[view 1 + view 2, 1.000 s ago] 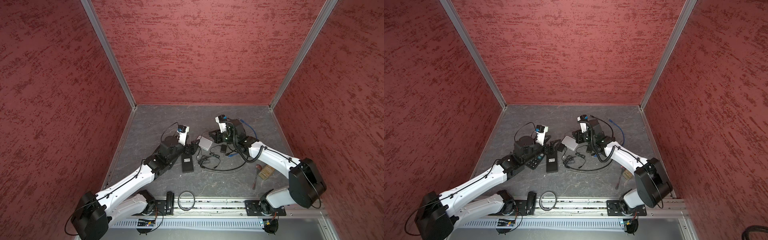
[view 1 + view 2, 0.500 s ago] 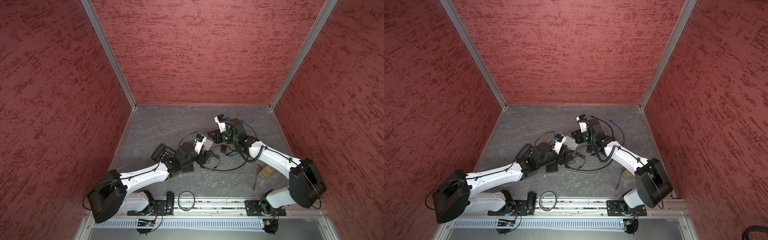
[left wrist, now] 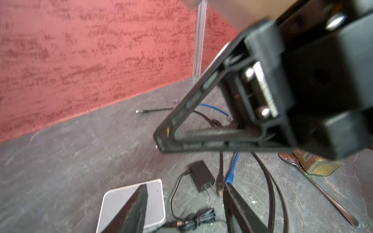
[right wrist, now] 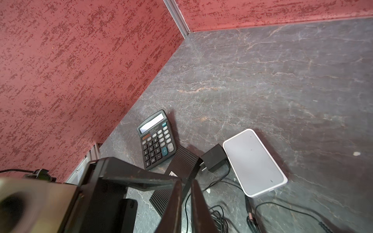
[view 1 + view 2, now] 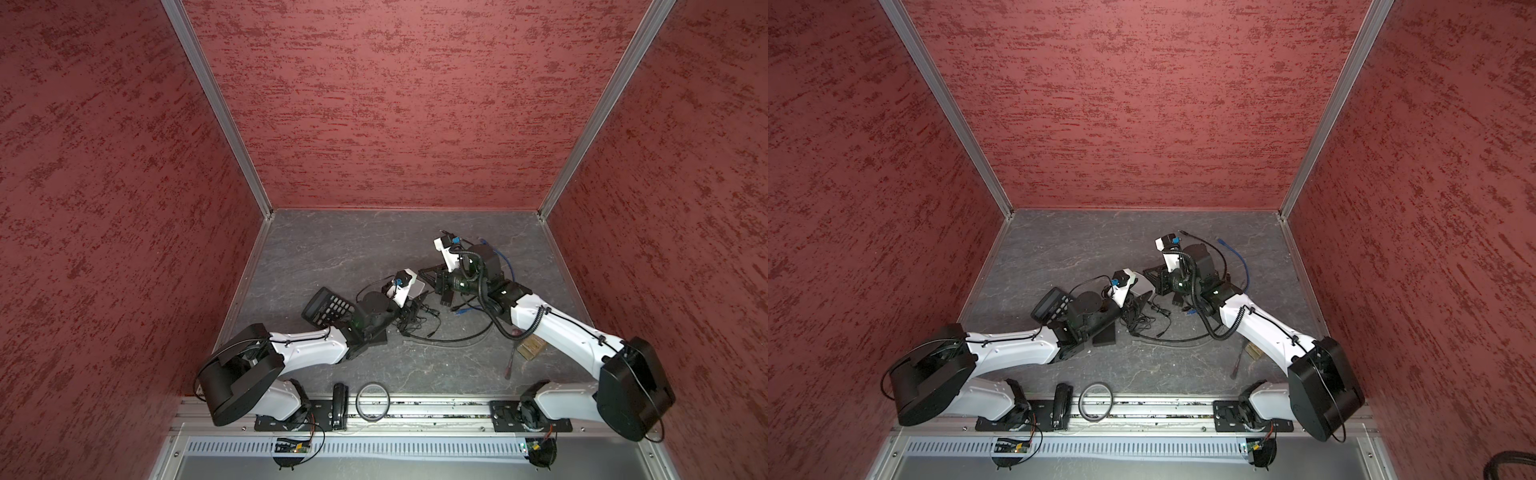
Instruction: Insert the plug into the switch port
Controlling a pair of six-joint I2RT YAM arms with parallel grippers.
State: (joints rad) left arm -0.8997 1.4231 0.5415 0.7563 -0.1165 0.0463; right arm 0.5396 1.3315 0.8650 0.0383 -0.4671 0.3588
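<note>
While left gripper [image 3: 185, 187] gapes at white switch [image 5: 417, 287] edge, right gripper [image 4: 186, 182] pinched closed, hold unclear, calculator [image 5: 328, 307] at nine o'clock, tangled cords [image 5: 415, 324] at six

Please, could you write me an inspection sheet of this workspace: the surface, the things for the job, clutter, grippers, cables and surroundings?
Surface: grey stone-look table; the things lie near its middle.
Job's things: white switch lies flat, ports not in view; blue plug lies loose on the table, not inserted.
Clutter: calculator, black ribbed box, power adapter, spoon, jar.
Grippers: left gripper open, close to the switch; right gripper shut, whether it holds anything is unclear.
Cables: blue cable; black cables bundled near the switch.
Surroundings: red textured walls on three sides.
</note>
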